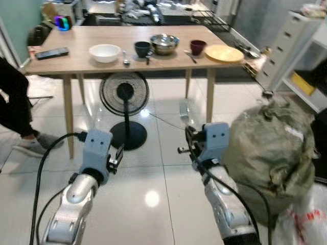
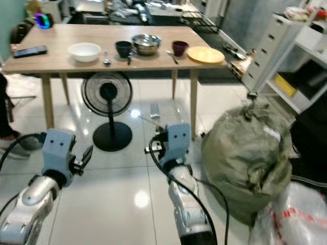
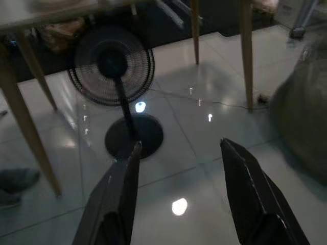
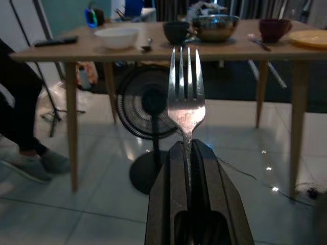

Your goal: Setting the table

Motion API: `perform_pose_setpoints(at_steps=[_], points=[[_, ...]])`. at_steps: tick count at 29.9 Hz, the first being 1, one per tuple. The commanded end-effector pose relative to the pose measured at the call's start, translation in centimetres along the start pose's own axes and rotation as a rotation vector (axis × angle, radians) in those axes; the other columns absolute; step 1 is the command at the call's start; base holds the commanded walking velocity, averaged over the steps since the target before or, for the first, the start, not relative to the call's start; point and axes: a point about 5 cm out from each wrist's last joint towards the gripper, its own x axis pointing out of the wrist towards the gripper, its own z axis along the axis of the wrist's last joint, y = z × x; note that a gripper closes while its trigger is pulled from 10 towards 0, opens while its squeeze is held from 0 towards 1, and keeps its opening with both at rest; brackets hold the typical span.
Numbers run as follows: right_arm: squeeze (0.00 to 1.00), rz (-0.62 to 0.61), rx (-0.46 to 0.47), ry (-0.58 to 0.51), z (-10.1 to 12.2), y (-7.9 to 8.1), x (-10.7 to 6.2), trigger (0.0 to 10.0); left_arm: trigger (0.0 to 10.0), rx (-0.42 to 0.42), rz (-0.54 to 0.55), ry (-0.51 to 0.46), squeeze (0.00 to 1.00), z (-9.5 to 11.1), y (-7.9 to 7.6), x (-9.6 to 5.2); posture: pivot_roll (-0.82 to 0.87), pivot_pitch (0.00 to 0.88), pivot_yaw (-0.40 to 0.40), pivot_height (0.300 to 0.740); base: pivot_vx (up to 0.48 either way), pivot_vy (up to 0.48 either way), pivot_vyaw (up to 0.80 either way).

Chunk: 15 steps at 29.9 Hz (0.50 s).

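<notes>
A silver fork [image 4: 186, 99] stands tines-up between the fingers of my right gripper [image 4: 187, 149], which is shut on its handle; the fork also shows above the floor in the head view [image 1: 184, 110]. My left gripper [image 3: 180, 145] is open and holds nothing, high over the tiled floor. Ahead stands a wooden table [image 1: 76, 64]. On it are a white bowl [image 1: 104, 52], a spoon [image 1: 125, 57], a dark cup [image 1: 142, 48], a steel bowl [image 1: 164, 44], a maroon cup [image 1: 197, 47] and a yellow plate [image 1: 224, 53]. Both grippers are well short of the table.
A black standing fan [image 1: 124, 94] is under the table. A big green sack [image 1: 271, 148] sits close on my right, with a white plastic bag [image 1: 306, 219] below it. A person's leg [image 1: 15, 112] is at the left, a phone [image 1: 51, 53] on the table's left end, white shelves [image 1: 296, 56] at the right.
</notes>
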Motion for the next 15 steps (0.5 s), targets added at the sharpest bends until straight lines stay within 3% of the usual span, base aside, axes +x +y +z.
perform_pose_setpoints(at_steps=[1, 15], points=[[0.0, 0.013, 0.011, -0.011, 0.15, 0.52, 0.09, 10.0, 10.0, 0.011, 0.026, 0.016, 0.0, -0.43, 0.47, -0.16, 0.05, 0.028, 0.037, 0.74, 0.472, 0.0, 0.0], [0.0, 0.014, 0.018, -0.013, 0.12, 0.61, 0.04, 10.0, 10.0, 0.015, 0.026, 0.016, 0.0, -0.45, 0.52, -0.11, 0.05, 0.03, 0.04, 0.74, 0.48, 0.0, 0.0]])
